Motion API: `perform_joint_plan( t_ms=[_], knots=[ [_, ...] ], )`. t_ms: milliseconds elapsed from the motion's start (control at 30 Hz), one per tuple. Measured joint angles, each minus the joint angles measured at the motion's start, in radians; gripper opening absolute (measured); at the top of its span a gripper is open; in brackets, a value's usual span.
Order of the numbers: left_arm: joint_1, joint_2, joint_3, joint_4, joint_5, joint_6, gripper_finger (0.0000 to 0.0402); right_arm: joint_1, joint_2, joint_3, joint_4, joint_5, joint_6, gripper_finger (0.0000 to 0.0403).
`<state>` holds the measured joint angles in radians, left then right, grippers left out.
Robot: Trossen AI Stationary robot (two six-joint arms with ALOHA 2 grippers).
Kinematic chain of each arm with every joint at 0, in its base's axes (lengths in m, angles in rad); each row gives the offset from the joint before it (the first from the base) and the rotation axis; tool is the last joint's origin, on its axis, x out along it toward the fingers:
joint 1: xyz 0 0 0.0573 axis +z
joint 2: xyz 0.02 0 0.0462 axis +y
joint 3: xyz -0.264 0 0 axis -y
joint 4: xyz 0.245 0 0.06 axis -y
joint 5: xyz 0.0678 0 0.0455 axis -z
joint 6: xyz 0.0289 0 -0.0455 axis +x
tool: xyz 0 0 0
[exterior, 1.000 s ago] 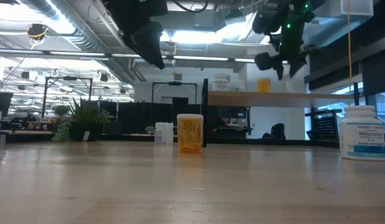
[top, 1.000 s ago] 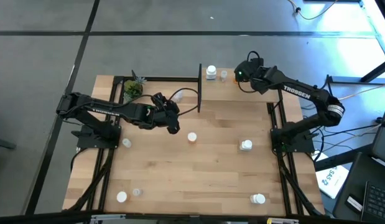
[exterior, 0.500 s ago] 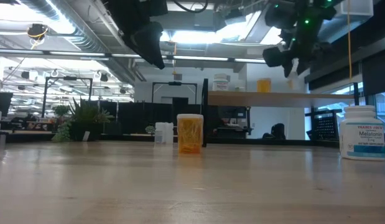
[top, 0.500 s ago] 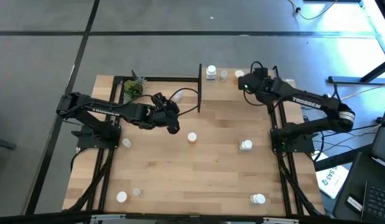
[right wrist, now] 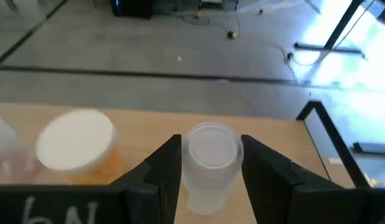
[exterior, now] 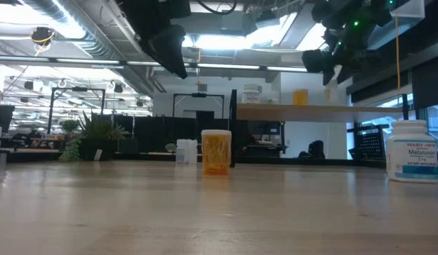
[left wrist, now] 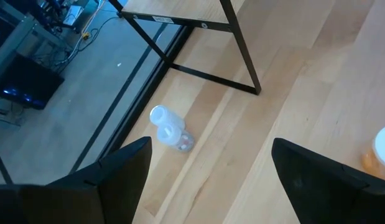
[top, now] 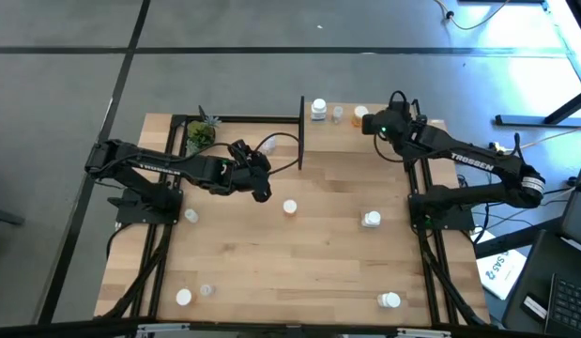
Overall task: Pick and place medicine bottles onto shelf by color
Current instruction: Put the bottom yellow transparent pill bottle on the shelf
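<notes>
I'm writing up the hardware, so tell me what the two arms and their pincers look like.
Both arms are dark, slim and jointed. The right arm carries white TROSSEN lettering and a green light near its wrist. A black cable loops beside the left pincer. The right pincer has two broad dark fingers.

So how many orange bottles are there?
2. One orange bottle stands mid-table. A second orange bottle sits on the shelf, beside the right claw, which grips a clear bottle. The arms may hide more.
</notes>
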<state>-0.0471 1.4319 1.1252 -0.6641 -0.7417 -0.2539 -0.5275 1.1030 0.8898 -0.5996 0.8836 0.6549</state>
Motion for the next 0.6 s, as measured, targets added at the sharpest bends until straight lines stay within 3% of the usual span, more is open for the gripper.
perform_joint_plan(
  t_ms=[600],
  knots=[
    [0.0, 0.0, 0.0, 0.0, 0.0, 0.0, 0.0327, -0.062, 0.0, 0.0, -0.042, -0.052, -0.015, 0.0147]
  ],
)
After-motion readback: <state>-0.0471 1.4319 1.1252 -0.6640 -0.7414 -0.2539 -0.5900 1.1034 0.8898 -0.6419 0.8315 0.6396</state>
